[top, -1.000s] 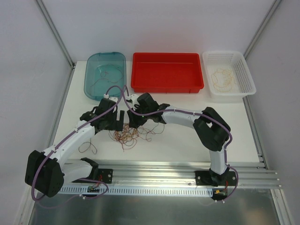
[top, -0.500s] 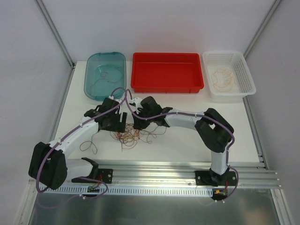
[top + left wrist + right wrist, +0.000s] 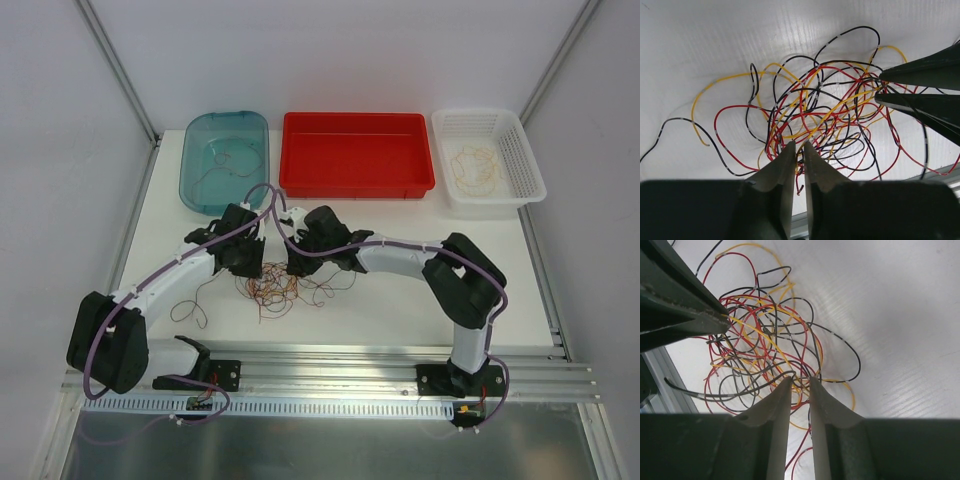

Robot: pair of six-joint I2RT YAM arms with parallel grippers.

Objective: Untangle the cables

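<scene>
The cables [image 3: 272,292] lie in one loose knot of yellow, red and dark strands on the tabletop [image 3: 400,310]. The knot sits left of the middle between the left and right edges, nearer the near edge than the far one. A stray strand [image 3: 187,310] curls apart from it, toward the near-left corner.

Both arms reach in low over the knot from opposite sides. The left tool [image 3: 799,146] is closed down to a thin slit at the knot's left side, with a yellow and a red strand running into the slit — it looks to have a bite on them. The right tool [image 3: 800,381] is likewise drawn nearly together on the right side, with dark and yellow strands crossing between its tips. In the left wrist view the wires bunch where those tips meet, which suggests a pinch rather than a near miss. Holding two separate spots makes sense: drawing them apart should open the loops instead of dragging the whole knot along.

Along the far edge stand a teal bin [image 3: 192,185] at the far-left corner, a red tray [image 3: 360,188] in the middle and a white basket [image 3: 528,165] at the far-right corner. The bin holds dark strands and the basket yellow ones — probably places for strands sorted by colour.
</scene>
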